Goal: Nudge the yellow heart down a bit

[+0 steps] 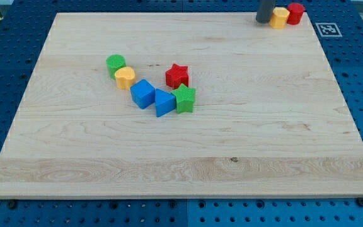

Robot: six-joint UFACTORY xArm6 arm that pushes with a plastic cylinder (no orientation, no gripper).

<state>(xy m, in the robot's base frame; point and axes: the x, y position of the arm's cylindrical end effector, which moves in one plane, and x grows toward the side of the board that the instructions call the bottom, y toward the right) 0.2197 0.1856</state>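
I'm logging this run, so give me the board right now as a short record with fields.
tip: my tip at the view's top right, just left of the yellow hexagon
beside hexagon: red block on its right
centre cluster: green block, yellow block, blue cube, blue block, green star, red star
surface: wooden board

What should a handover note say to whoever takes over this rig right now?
My tip: at the view's top right, touching or just left of the yellow hexagon.
Red block sits against the hexagon's right side.
Other blocks: clustered left of the board's centre, untouched by the tip.
Done: the tip is at the hexagon, not the heart.
Left: nudge the heart down; the tip is far from it, not above it.
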